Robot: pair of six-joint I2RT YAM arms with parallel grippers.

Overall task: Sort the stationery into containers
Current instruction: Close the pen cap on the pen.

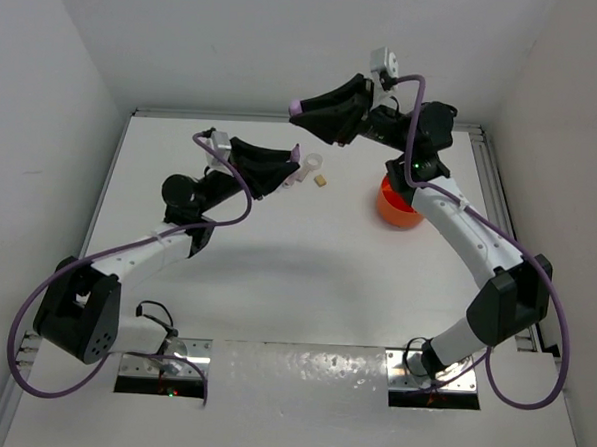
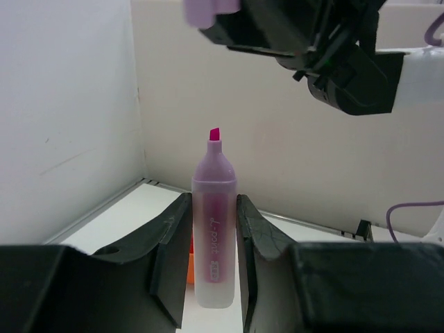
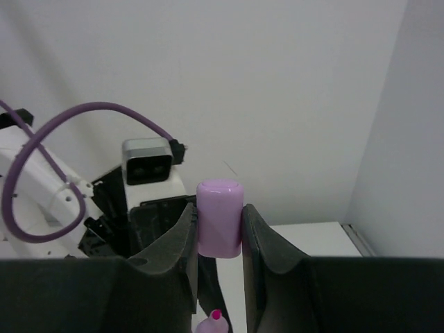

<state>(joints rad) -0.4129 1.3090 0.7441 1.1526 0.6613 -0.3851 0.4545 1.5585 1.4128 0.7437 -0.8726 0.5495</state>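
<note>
Close walls ring your table on three sides. Your left gripper pinches an uncapped pink highlighter; your right gripper, a lilac cap.

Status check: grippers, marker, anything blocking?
Left gripper shut on uncapped highlighter. Right gripper shut on lilac cap. Orange tub partly behind right arm.

White links, black joints, purple cables; left gripper, right gripper black.
</note>
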